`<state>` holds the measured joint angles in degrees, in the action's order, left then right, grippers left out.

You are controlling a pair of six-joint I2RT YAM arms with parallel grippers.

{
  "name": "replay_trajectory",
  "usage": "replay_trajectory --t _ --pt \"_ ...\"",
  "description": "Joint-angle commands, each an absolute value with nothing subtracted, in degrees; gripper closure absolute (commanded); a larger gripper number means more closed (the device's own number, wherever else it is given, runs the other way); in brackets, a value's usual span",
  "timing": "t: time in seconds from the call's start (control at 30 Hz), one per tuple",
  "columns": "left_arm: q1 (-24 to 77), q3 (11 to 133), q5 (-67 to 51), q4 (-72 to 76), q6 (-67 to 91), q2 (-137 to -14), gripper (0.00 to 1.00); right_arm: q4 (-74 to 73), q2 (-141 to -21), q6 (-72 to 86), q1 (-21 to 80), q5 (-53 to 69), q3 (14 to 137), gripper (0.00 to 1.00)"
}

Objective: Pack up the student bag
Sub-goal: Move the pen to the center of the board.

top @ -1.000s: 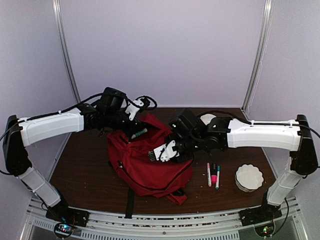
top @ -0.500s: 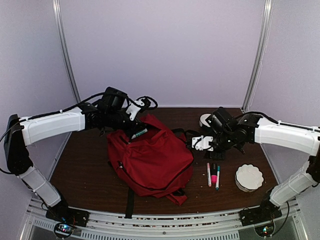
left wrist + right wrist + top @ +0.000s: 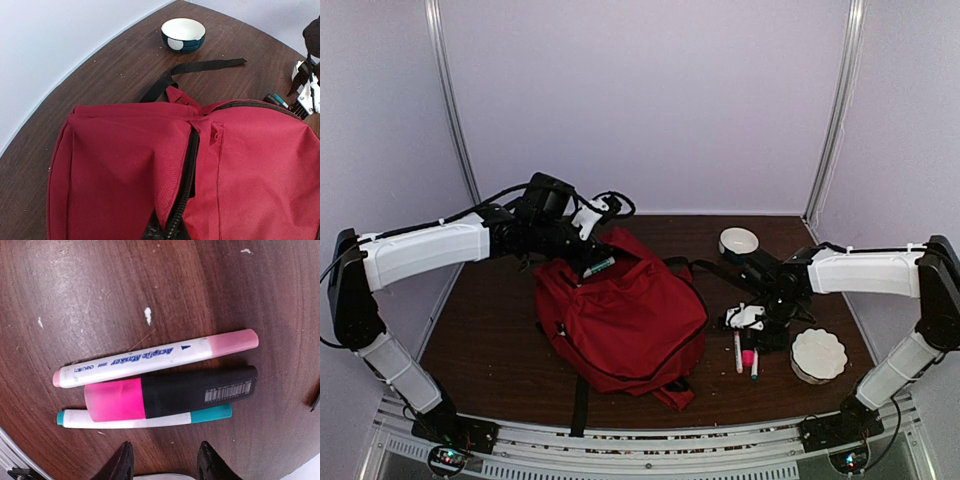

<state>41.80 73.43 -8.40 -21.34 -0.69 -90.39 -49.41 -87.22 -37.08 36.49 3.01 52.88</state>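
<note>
On the table (image 3: 490, 350), one student bag (image 3: 620, 320), three markers (image 3: 155, 390), two bowls (image 3: 818, 354)

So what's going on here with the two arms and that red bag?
They are packing the student bag. The left gripper is shut on the bag's top edge by the zip, holding it. The right gripper hovers open just above three pens lying side by side on the table: a pink marker, a pink and black highlighter and a teal pen. None is picked up yet.
</note>
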Motion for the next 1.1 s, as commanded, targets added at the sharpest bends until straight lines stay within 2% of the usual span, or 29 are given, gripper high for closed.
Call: replay_trajectory --t 0.0,0.77,0.9,1.07 --pt "41.7 75.9 -11.1 -18.4 0.0 -90.4 1.00 -49.5 -89.0 -37.1 36.1 3.7 53.3 0.56" --pt "41.7 76.1 -10.8 -18.9 -0.2 -90.1 1.00 -46.4 -101.3 -35.0 36.2 4.0 63.6 0.57" --pt "41.7 76.1 -10.8 -18.9 -0.3 -90.1 1.00 -46.5 -100.0 -31.9 36.0 1.1 64.5 0.56" --pt "41.7 76.4 -10.6 -19.2 -0.4 -90.0 1.00 -49.8 -96.0 -28.1 35.9 3.2 64.8 0.53"
